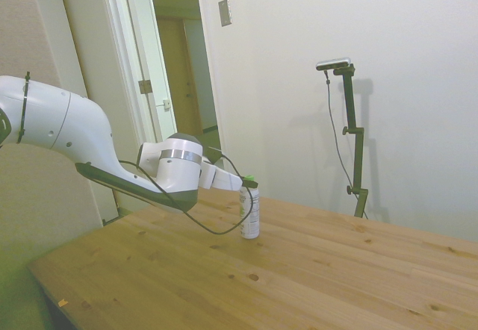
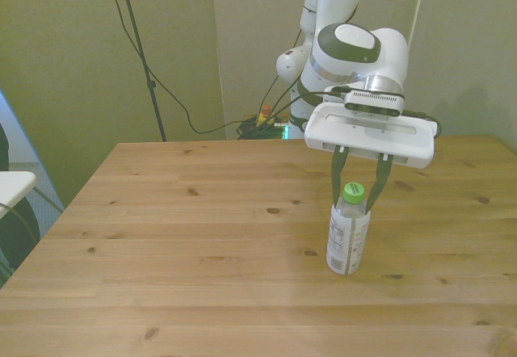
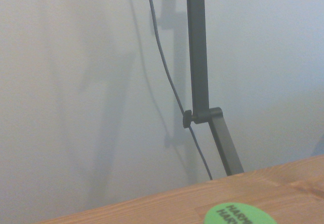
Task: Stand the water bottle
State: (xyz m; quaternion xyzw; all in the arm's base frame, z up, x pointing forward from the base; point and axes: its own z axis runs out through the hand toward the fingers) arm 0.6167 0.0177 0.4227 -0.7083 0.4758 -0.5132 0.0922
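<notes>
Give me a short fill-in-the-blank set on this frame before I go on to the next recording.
1. The water bottle stands ___ on the wooden table.
2. Its screw cap is ___ in colour.
3. The hand's fingers flank the bottle's ___.

Missing words: upright; green; neck

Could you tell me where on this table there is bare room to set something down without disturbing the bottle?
Nearly everywhere. In the front view, the whole left half of the table is bare, and so is the near strip below the water bottle. The only crowded spot is around the bottle itself, where the gripper straddles its neck.
</notes>
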